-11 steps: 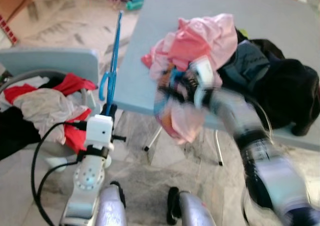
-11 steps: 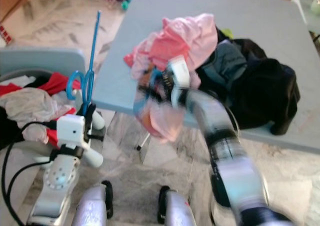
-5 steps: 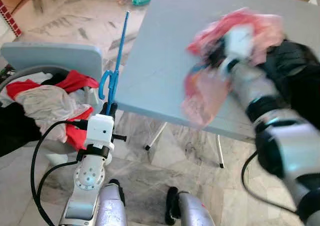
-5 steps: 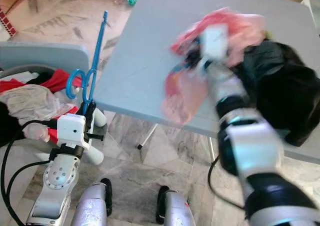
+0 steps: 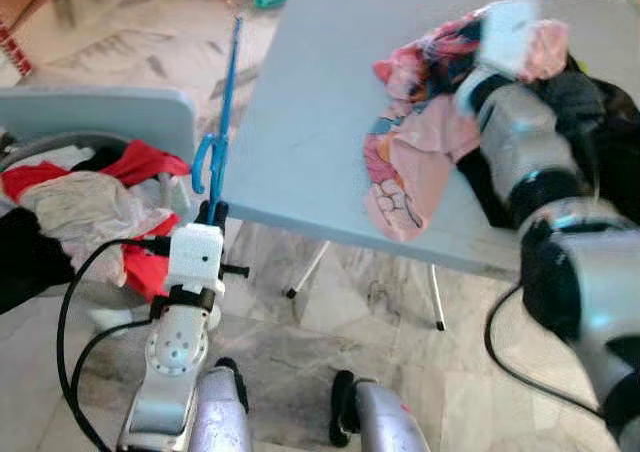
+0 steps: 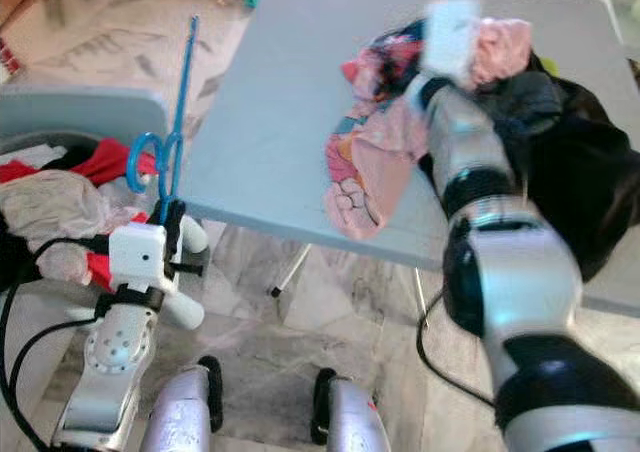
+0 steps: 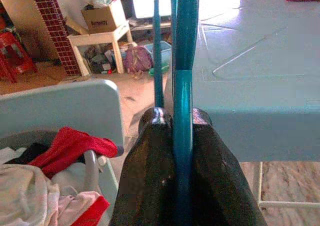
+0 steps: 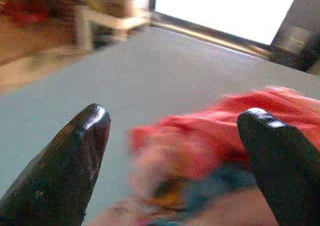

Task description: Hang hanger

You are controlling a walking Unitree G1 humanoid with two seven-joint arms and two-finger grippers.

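Desk (image 5: 330,102): large grey-blue top, standing on a marbled tile floor (image 5: 330,362), with clothes heaped at its far right side.
Dark clothes (image 6: 585,187): black heap on the desk's right part, touching the pink garment.
Pink garment (image 5: 415,167): crumpled on the desk, one printed flap lying close to the near edge.
Laundry basket (image 5: 60,207): left of the desk, on a grey chair, holding red, white and black clothes.
Right claw (image 8: 175,151): above the pink garment, its two black fingers spread wide apart, nothing between them.
Left claw (image 7: 175,136): low at the left, near the desk's corner, pressed together on the hanger.
Hanger (image 5: 222,122): blue, held upright beside the desk's left edge, hook near the claw.
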